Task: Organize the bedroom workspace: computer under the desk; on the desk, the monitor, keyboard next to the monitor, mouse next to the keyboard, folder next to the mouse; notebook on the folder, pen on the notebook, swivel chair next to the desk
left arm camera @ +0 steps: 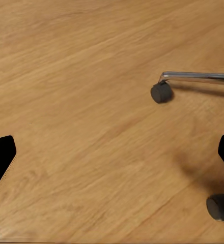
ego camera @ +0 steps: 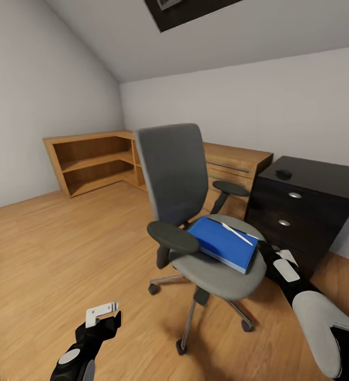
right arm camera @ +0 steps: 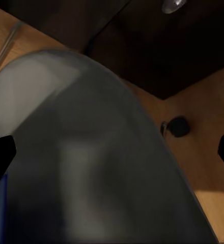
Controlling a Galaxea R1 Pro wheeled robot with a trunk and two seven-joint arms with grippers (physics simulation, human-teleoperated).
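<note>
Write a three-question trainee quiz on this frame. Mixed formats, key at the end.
1. True or false: the folder lies on the floor beside the swivel chair.
2. What rests on top of the folder? A) the pen B) a keyboard C) a mug
3. Short answer: the left gripper hangs over the floor near the chair's castors. Is it open or shut?

Key: 1 false, the folder lies on the chair's seat. 2 A. 3 open, as the left wrist view shows its fingertips far apart with nothing between them.
</note>
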